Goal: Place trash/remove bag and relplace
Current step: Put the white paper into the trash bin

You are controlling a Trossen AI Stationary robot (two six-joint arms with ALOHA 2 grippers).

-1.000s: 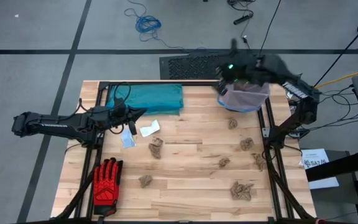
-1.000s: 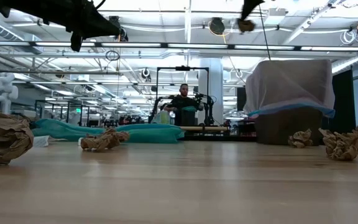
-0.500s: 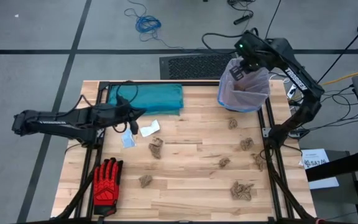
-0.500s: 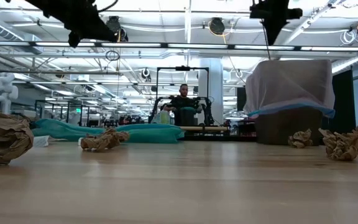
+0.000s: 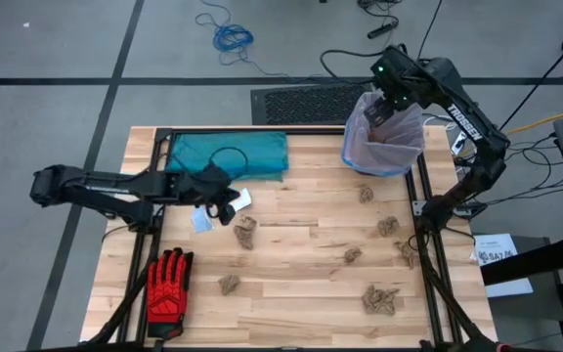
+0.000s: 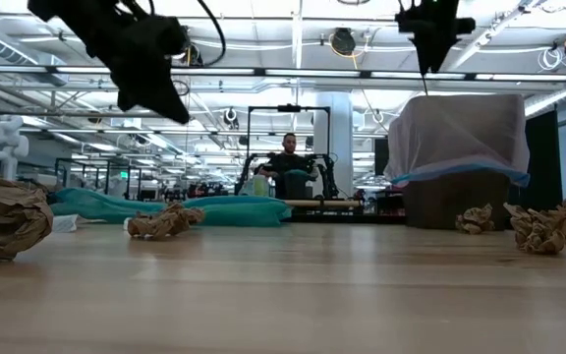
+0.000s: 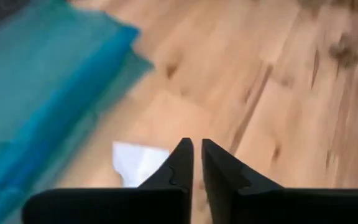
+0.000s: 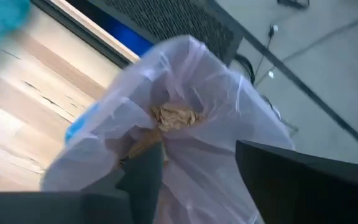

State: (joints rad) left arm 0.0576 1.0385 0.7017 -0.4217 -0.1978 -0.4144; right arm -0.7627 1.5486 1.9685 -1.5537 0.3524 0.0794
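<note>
Crumpled tan-brown paper wads [image 5: 246, 232]: seven on the wooden worktop [image 5: 291, 293], at least two inside the translucent pink-lavender liner [image 5: 384, 147]; right end effector [image 5: 380, 110] open above, left end effector [image 5: 227, 207] closed, empty.

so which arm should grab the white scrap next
The left. Its gripper hangs right by the white scrap, fingers shut and aimed at the wood beside it. The right gripper is open over the bag at the far corner, where wads lie inside.

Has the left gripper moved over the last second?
Yes. The left gripper has swung toward the table's middle, now over the white scrap beside the teal bag.
</note>
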